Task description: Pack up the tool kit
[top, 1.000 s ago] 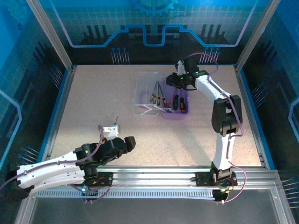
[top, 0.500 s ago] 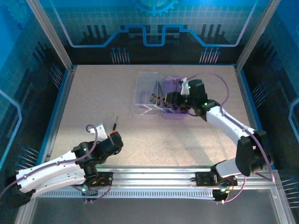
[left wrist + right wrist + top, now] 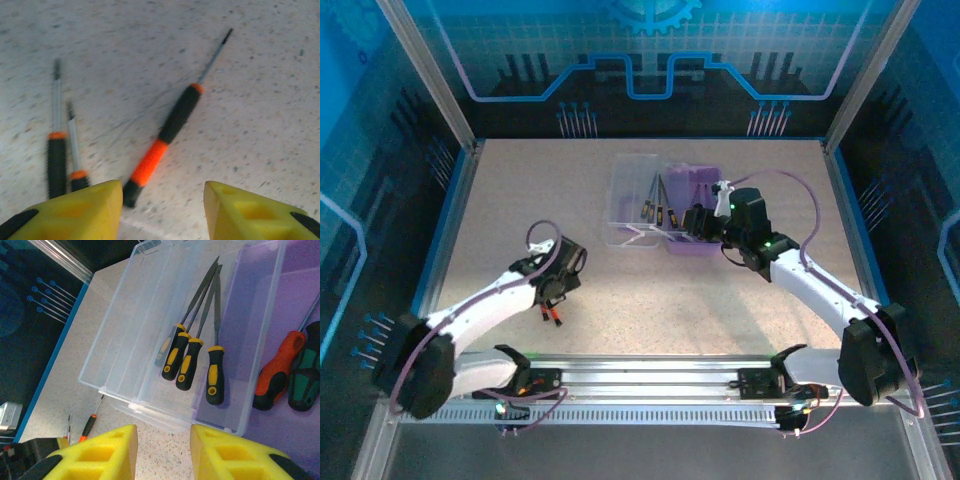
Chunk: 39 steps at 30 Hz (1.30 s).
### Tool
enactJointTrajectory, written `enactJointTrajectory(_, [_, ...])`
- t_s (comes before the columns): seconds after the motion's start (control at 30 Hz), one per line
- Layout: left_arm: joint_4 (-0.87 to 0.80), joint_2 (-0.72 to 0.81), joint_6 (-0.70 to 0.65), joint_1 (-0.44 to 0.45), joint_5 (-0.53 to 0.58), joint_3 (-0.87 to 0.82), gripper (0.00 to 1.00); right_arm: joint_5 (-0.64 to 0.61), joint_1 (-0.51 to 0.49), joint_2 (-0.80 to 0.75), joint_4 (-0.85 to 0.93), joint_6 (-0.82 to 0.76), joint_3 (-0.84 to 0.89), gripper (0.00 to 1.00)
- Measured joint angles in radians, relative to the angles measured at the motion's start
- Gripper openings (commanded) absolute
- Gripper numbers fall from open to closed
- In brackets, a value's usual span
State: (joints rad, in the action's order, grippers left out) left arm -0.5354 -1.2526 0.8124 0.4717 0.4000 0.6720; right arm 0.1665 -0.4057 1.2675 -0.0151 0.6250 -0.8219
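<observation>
The tool kit's case lies open at the back of the table, with its purple base (image 3: 706, 186) on the right and its clear lid (image 3: 630, 190) on the left. Four yellow-black handled tools (image 3: 187, 362) lie in the lid. An orange-handled screwdriver (image 3: 274, 374) and a green-handled one (image 3: 306, 381) lie in the base (image 3: 295, 300). My right gripper (image 3: 164, 437) hovers open at the case's near edge, nothing between its fingers. Three slim orange-black screwdrivers (image 3: 170, 129) lie loose on the table. My left gripper (image 3: 162, 192) stands open just above them, the largest one's butt beside its left finger.
The speckled table (image 3: 520, 220) is ringed by blue walls, with an aluminium rail (image 3: 660, 378) along the near edge. The loose slim screwdrivers (image 3: 555, 314) lie near the front left, under the left wrist. Bare tabletop lies between them and the case.
My left arm has swung forward from the near-left corner and now points down over the slim screwdrivers, its jaws narrower. My right arm has come from the case's far side to its near edge.
</observation>
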Motion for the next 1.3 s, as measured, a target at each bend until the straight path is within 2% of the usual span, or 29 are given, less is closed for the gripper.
enactJointTrajectory(0.17, [0.018, -0.138, -0.064, -0.019, -0.012, 0.099, 0.48, -0.014, 0.001, -0.033, -0.003, 0.000, 0.024, 0.36])
enactJointTrajectory(0.63, [0.086, -0.244, -0.108, -0.101, -0.063, 0.077, 0.46, -0.028, 0.001, -0.059, -0.013, 0.000, 0.025, 0.39])
enactJointTrajectory(0.73, [0.101, -0.274, -0.109, -0.108, -0.082, 0.068, 0.41, -0.028, 0.002, -0.059, -0.016, 0.000, 0.027, 0.39])
enactJointTrajectory(0.97, [0.086, -0.281, -0.135, -0.114, -0.077, 0.071, 0.20, -0.029, 0.003, -0.059, -0.016, 0.000, 0.033, 0.39])
enactJointTrajectory(1.13, [0.063, -0.299, -0.142, -0.113, -0.079, 0.094, 0.15, -0.029, 0.003, -0.059, -0.016, 0.000, 0.034, 0.39])
enactJointTrajectory(1.3, [0.061, -0.300, -0.156, -0.091, -0.072, 0.100, 0.02, -0.029, 0.003, -0.059, -0.016, 0.000, 0.037, 0.39])
